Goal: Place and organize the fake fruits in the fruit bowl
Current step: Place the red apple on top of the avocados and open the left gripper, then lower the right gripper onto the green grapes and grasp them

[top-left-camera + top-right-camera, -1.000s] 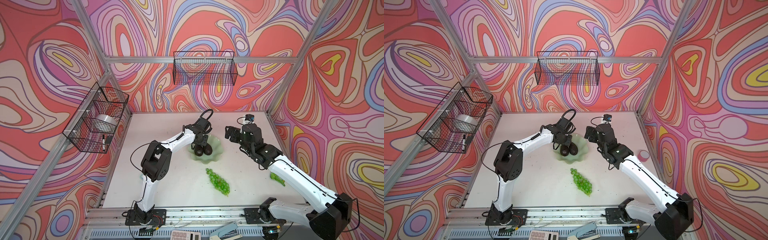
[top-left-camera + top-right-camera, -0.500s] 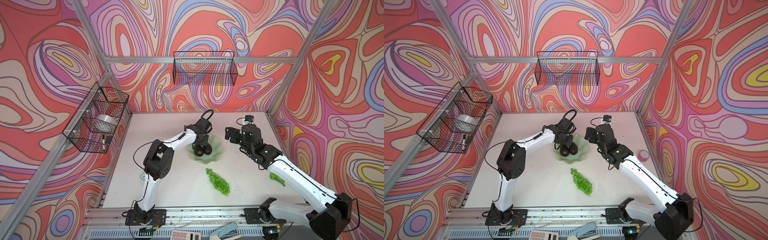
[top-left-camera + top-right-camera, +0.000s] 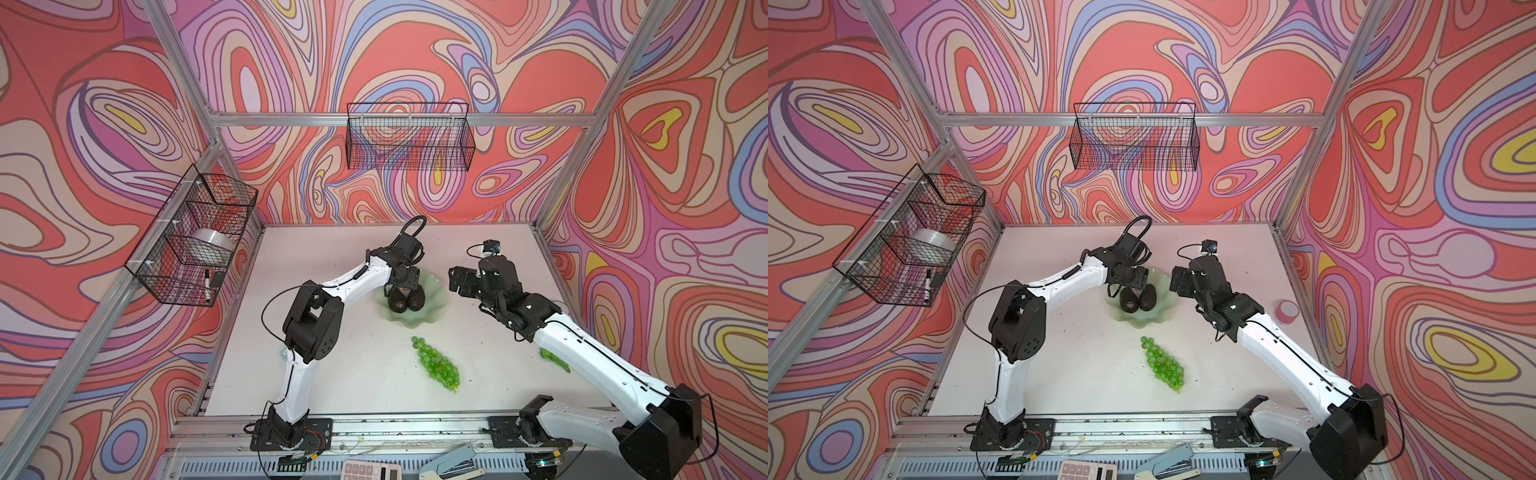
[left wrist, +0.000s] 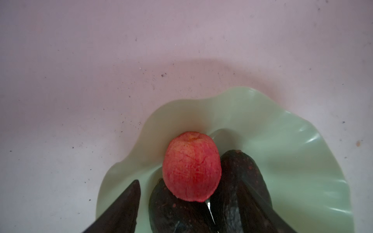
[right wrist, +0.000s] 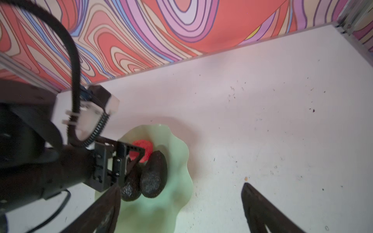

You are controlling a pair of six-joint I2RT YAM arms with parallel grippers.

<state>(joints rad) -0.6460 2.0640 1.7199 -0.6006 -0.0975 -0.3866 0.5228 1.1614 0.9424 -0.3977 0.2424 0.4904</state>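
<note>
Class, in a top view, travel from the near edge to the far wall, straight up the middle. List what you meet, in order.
calculator → bunch of green grapes → fruit bowl → wire basket on the far wall

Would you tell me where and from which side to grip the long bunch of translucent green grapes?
Probably from straight above, closing across the bunch of translucent green grapes at its thicker middle. It lies flat on the white table, long and narrow, thinning toward the wavy pale-green bowl, with bare table on both long sides.
</note>
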